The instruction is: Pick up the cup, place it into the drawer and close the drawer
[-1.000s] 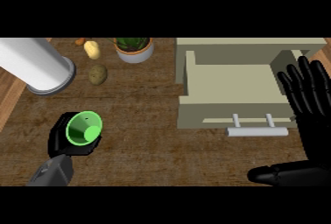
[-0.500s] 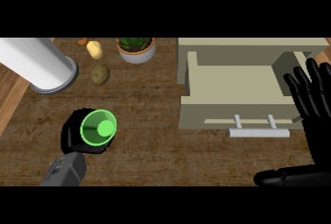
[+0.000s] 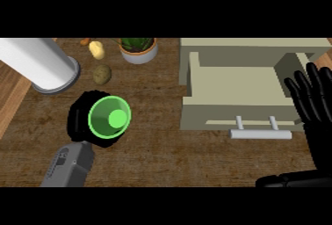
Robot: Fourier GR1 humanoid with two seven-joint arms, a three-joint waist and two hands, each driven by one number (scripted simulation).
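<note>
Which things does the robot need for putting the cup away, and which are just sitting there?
Needed: green cup, held in the left hand; open drawer.
Just sitting there: white cylinder, potted plant, two potatoes.

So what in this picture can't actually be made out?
Head view only:
- Left robot hand: mostly hidden behind the green cup it holds.
- Open drawer: its right side is covered by the right robot hand.
- White cylinder: cut off by the left edge.
</note>
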